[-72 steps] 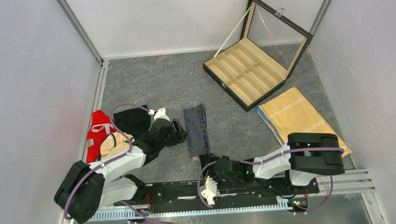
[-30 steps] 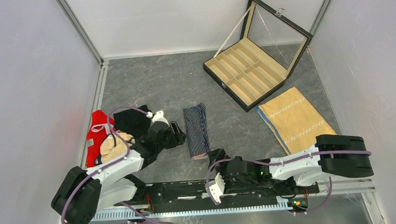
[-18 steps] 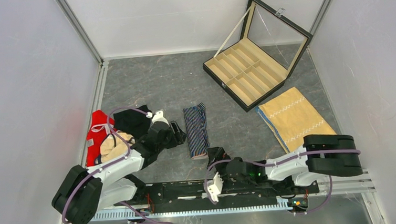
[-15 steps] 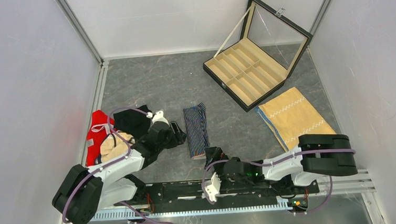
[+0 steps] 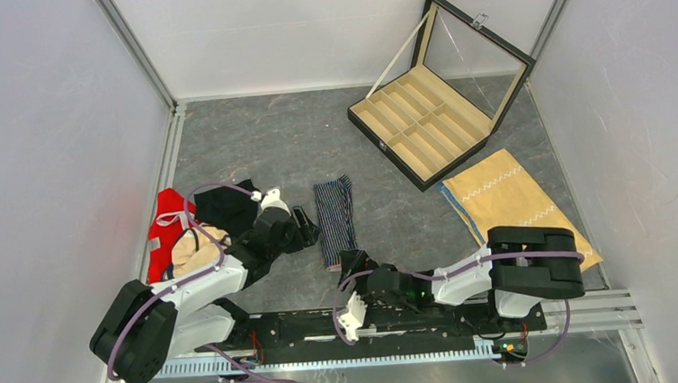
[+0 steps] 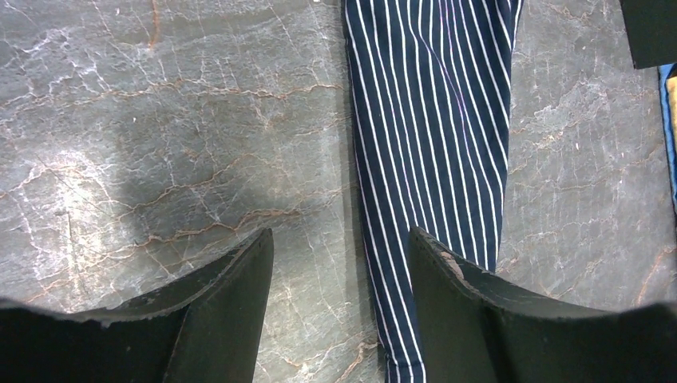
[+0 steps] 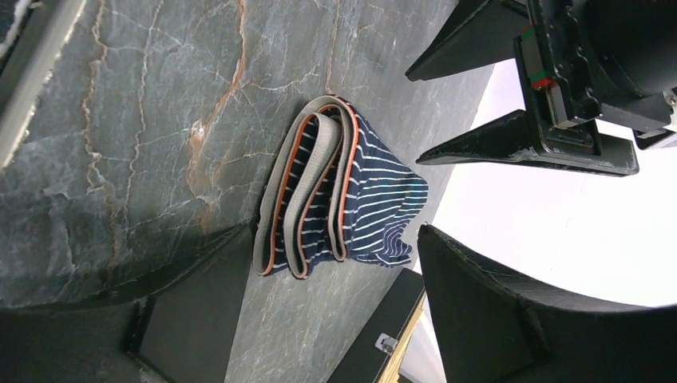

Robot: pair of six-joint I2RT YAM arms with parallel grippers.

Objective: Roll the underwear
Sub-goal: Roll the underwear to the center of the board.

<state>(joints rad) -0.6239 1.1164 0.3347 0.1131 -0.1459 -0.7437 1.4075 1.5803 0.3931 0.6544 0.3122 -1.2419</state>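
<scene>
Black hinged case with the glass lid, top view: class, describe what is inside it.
Inside the black hinged case only tan-lined divided compartments show, with nothing in them. The strip just behind its near wall is hidden.

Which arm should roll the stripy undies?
Probably right. The right gripper faces the near end of the striped underwear, open jaws framing its waistband. The left gripper sits beside its long edge.

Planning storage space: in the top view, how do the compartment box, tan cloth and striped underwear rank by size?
1. compartment box, standing open.
2. tan cloth, not far behind.
3. striped underwear, clearly smallest.
</scene>
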